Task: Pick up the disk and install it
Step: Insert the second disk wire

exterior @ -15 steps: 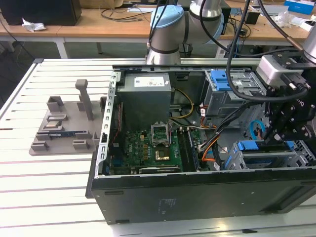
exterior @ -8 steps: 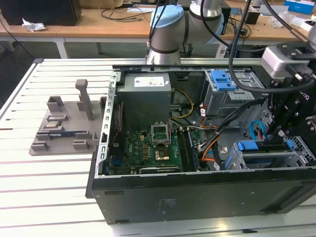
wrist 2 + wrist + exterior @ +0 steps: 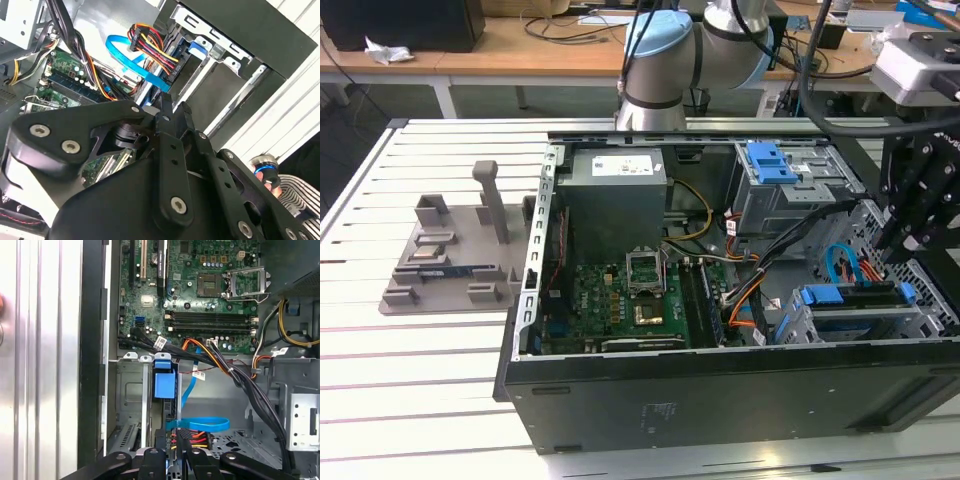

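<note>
Widest of all is the white slatted table [image 3: 420,380], ribbed metal. On it lies the open black steel case [image 3: 720,400]. The arm [image 3: 660,60], with its pale-blue joint caps, rises behind the case. On the exterior view's left sits a grey moulded fixture [image 3: 450,260].

Inside the case we have the boxy grey power supply [image 3: 615,200] and the green motherboard [image 3: 610,300]. There is also a grey bay topped by a blue latch [image 3: 770,165].

The perforated grey cage [image 3: 820,325] stands in the case's near corner, on the exterior view's right. The disk [image 3: 850,295] stands on its edge in it. Its long axis runs along the case's near wall, and its blue plastic carrier frames the edges.

A flat blue ribbon cable [image 3: 200,424] and a red, yellow and orange wire bundle [image 3: 150,47] crowd the cage. The black gripper [image 3: 903,245] hangs just above the disk, apart from it. It is slightly open.
</note>
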### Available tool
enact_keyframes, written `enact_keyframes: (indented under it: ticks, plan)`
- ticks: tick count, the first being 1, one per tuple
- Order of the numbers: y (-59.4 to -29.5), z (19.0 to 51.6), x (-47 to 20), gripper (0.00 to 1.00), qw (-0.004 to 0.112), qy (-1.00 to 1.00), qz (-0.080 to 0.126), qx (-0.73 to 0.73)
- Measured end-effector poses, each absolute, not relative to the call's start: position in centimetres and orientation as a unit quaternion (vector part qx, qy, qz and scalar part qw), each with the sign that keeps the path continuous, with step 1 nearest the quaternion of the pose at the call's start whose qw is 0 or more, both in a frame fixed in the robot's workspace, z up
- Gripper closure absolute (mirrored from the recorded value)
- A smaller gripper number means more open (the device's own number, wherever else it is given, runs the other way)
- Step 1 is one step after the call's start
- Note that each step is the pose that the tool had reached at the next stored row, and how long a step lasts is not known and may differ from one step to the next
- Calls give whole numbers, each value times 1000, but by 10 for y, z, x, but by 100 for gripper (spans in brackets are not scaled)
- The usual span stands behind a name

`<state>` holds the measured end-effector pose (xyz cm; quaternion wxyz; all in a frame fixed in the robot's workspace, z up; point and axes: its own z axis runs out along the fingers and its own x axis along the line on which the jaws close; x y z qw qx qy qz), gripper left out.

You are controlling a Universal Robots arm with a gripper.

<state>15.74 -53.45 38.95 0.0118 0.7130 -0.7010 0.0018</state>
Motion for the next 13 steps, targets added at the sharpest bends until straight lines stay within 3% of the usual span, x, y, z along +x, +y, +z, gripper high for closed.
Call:
enact_keyframes:
  ticks: [13]
  plan:
    - [-534,431,157,76,12,-701,2,713]
